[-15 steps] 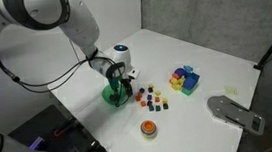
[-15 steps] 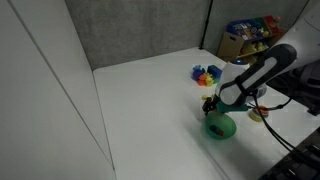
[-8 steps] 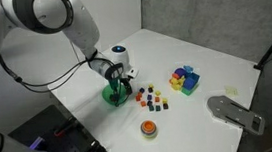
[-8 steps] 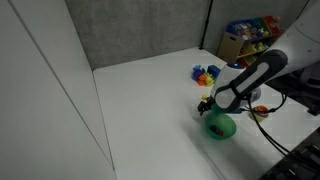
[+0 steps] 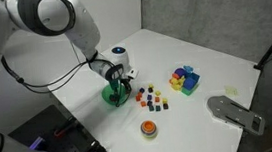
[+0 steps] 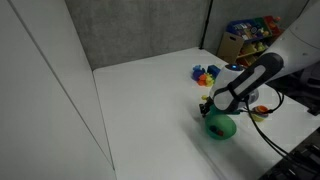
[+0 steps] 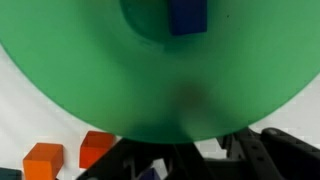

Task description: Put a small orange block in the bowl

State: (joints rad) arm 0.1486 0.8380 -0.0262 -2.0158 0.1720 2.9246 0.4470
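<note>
table (image 5: 214, 53): white, flat top
bowl (image 5: 111, 99): green, near a table edge
cubes (image 5: 154, 100): small, mixed colours, a loose group just beside the bowl
orange cubes (image 7: 43, 160): two, near the bowl's rim
cup (image 5: 148, 129): orange, apart from the cubes
big blocks: mixed colours, in a pile, well apart from the bowl

No readable text, labels or numbers.

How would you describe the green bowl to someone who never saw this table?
Start at the white table and find the robot arm's claw. Right beside it sits the small round bright green bowl, beside a cluster of tiny coloured cubes. It is far wider than those cubes.
</note>
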